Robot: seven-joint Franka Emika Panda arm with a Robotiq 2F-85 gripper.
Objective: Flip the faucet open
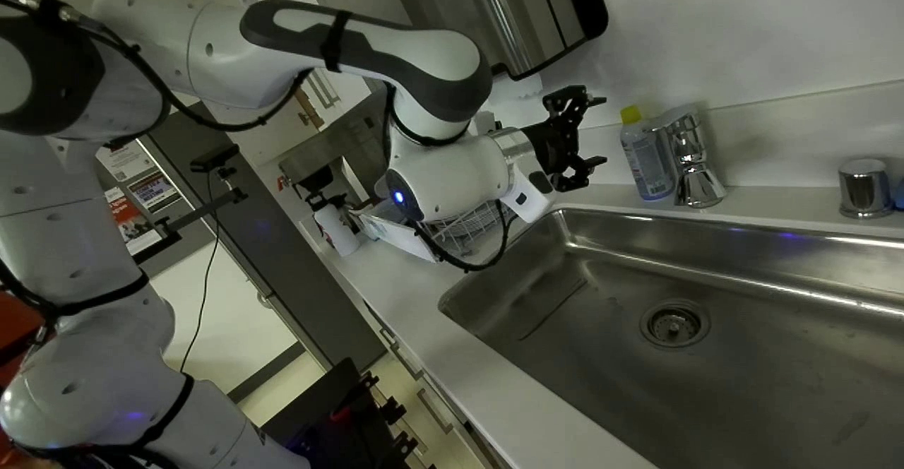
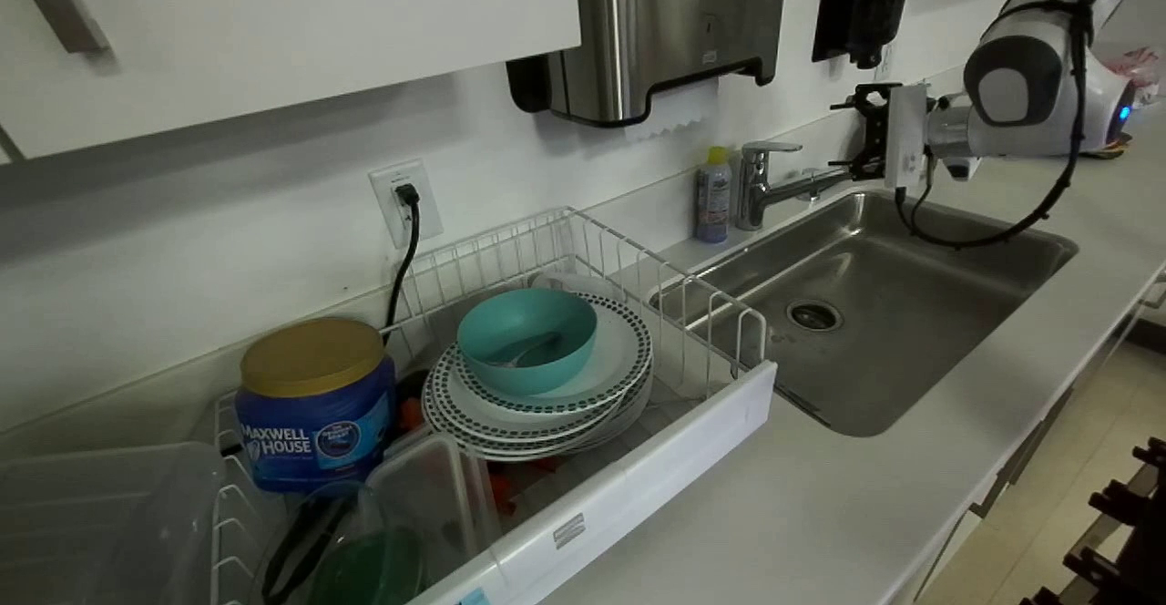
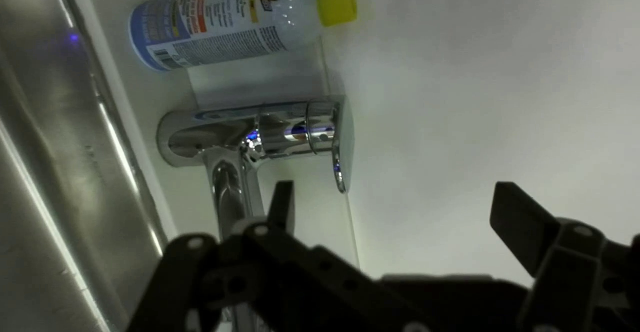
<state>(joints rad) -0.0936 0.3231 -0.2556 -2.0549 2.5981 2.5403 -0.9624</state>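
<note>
Black and closest to me, the gripper [image 3: 394, 197] takes up the bottom of the wrist view, its fingers [image 3: 285, 204] parted wide and grasping nothing. The finger left of centre overlaps the chrome spout [image 3: 227, 187] on my screen; in an exterior view that lower finger [image 2: 845, 165] sits just above the spout's end, and I can't tell whether they touch.

A little farther off, near the middle of the wrist view, is the lever [image 3: 346, 142]. Its long axis runs top to bottom there, with the tip pointing down towards my jaws, and it lies straight up the frame from the gap between the fingertips, still clear of them in both exterior views. The spout runs roughly alongside it, to the left. That is the relation I'm steering by: the left-hand fingertip lines up between spout and lever, and since upward in the room is rightward here, it is on the lever's underside.

The faucet [image 3: 260, 132] itself lies left of centre, its body stretched left to right with the base at the left. I read the lever as lowered, so not yet flipped. I'd feed that finger up the frame beneath the lever, then sweep right to lift it; my worry is scraping the spout going in.

Beyond, at upper left, the yellow-capped bottle [image 3: 225, 27] is just beside the faucet, and pale wall [image 3: 500, 97] fills the right.
</note>
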